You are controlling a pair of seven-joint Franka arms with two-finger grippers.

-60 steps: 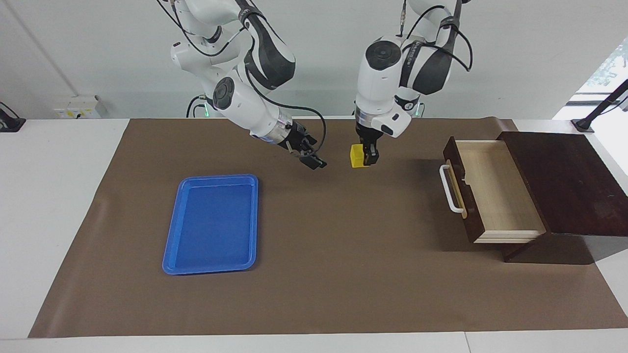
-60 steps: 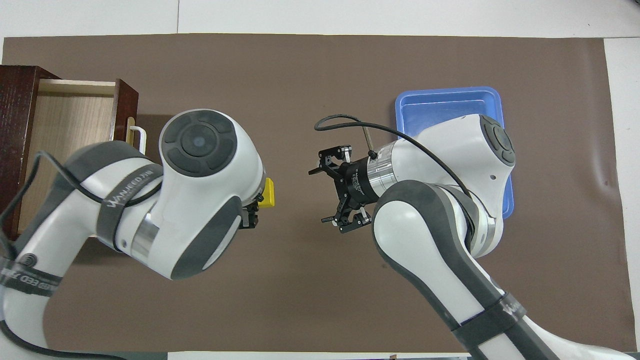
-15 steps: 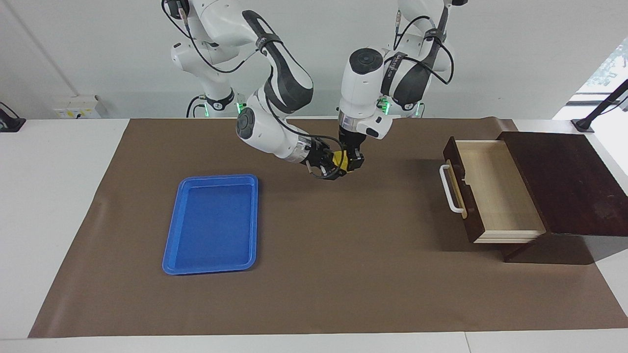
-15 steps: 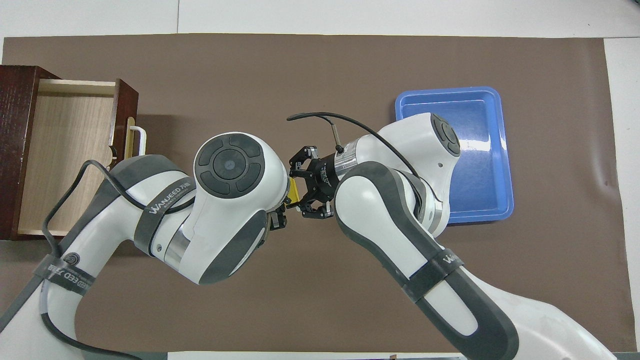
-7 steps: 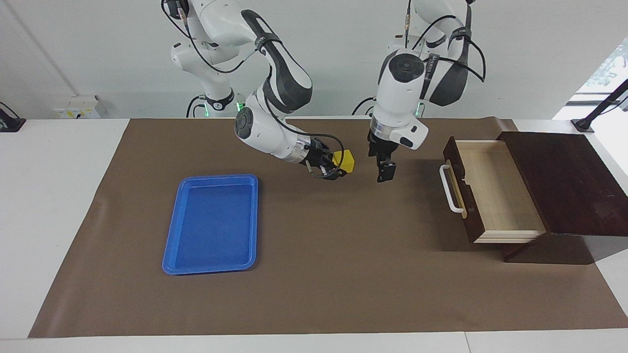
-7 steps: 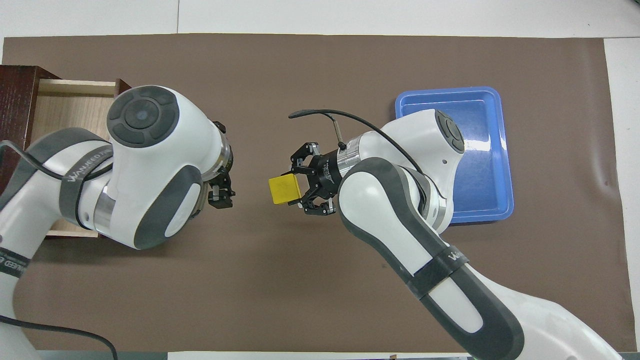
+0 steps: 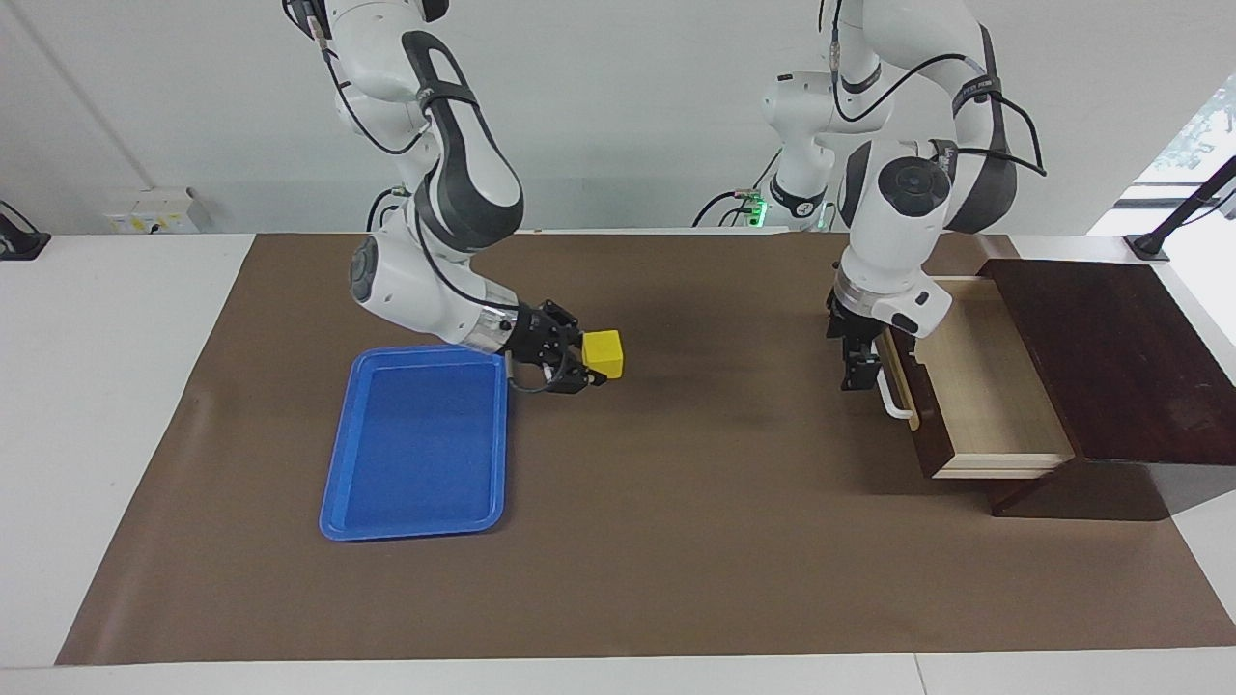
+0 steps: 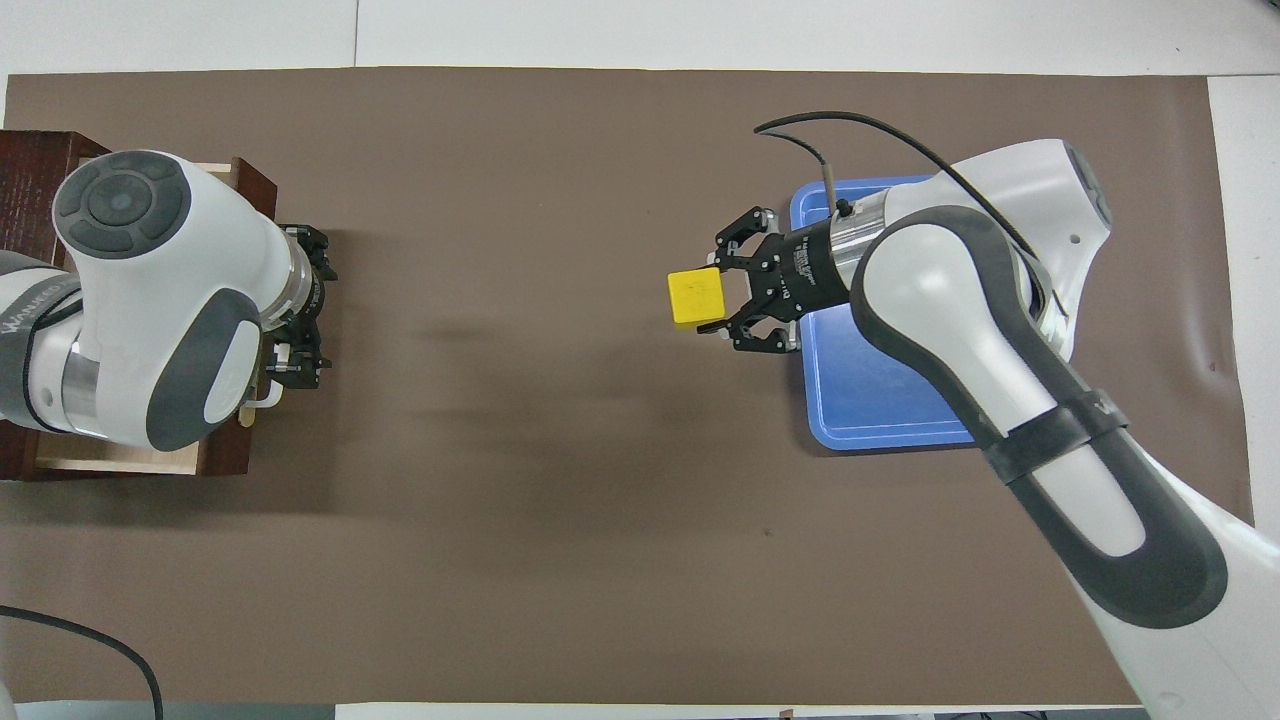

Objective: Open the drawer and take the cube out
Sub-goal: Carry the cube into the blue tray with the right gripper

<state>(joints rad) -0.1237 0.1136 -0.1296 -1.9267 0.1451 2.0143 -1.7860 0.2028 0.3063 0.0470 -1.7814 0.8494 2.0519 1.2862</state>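
Note:
The yellow cube (image 7: 603,353) is held by my right gripper (image 7: 591,365), which is shut on it above the mat, just beside the blue tray's edge toward the left arm's end. It also shows in the overhead view (image 8: 697,297), at the tip of the right gripper (image 8: 722,296). The drawer (image 7: 975,381) stands pulled open with a bare pale interior. My left gripper (image 7: 859,372) hangs low in front of the drawer, close to its white handle (image 7: 895,398). In the overhead view the left gripper (image 8: 298,362) and arm cover most of the drawer (image 8: 255,182).
A flat blue tray (image 7: 420,444) lies on the brown mat (image 7: 676,502) toward the right arm's end. The dark wooden box (image 7: 1110,357) stands at the left arm's end.
The right gripper took the cube from the left gripper and carried it toward the blue tray. The left gripper let go and swung back to the drawer's handle.

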